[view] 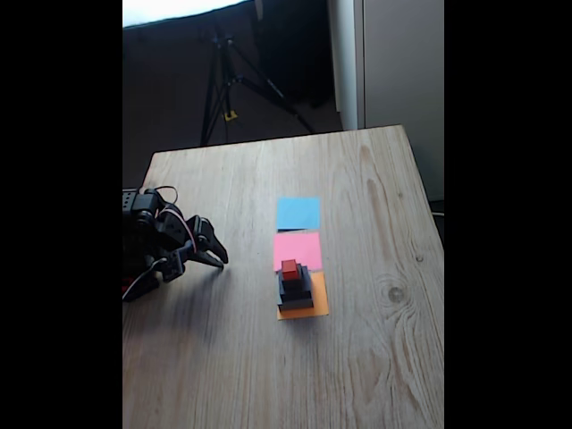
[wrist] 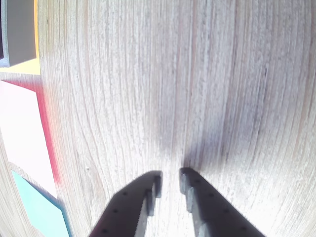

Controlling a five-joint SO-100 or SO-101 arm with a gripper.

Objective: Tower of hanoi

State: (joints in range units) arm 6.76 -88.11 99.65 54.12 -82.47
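Resting low at the left edge of the worktop (view: 357,357) in the fixed view, the arm sits folded with its end effector (view: 217,259) pointing right toward the paper squares; nothing is between its fingers, which in the wrist view (wrist: 170,180) stand a narrow gap apart over bare wood, empty and nearly closed. The Tower of hanoi (view: 294,288) stands well apart from it, fully stacked on the orange paper square (view: 317,307); the large flat grey block (view: 296,303) is at the bottom, the medium black block (view: 295,292) on that, the small black cube (view: 293,278) above, and the tiny red cube (view: 290,267) on top, so the pieces run from widest to narrowest as the puzzle demands. Behind the orange sheet lie the pink paper square (view: 298,246) and then the blue paper square (view: 298,213), one after another in a column; they most likely serve as the other two pegs, laid flat so blocks can be set down on marked spots. The wrist view catches a corner of the grey block (wrist: 17,32) and the edges of the sheets at its left side. Judging from the intact stack and the idle pose, the puzzle has not begun; the red cube would have to go first, and being so small it calls for a careful, centred pinch.
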